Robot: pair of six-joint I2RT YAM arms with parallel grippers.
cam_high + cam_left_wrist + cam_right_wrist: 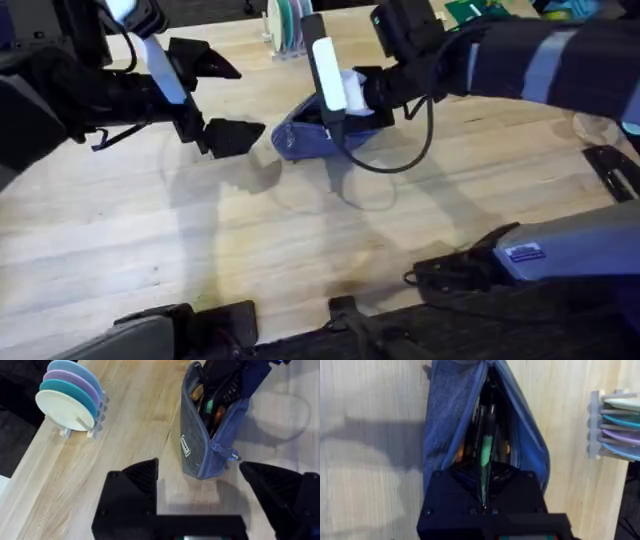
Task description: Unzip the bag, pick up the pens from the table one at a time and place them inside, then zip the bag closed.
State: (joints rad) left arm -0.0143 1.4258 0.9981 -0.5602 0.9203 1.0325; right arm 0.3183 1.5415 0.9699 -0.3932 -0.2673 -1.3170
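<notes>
The blue-grey bag (305, 138) lies unzipped on the table (300, 250), its mouth gaping. Several pens lie inside the bag (445, 420), among them orange and dark ones (212, 410). My right gripper (484, 491) sits in the bag's mouth, shut on a green pen (485, 452) that points into the pouch. In the overhead view the right gripper (340, 112) is over the bag's middle. My left gripper (222, 100) hovers open just left of the bag's end, its fingers (135, 485) spread wide and holding nothing. The zipper's pull tab (231, 455) hangs at the bag's near end.
A rack of coloured plates (285, 28) stands at the table's back, just behind the bag, and shows in the left wrist view (70, 400) and the right wrist view (620, 425). A black cable (400, 160) loops from the right arm over the table in front of the bag.
</notes>
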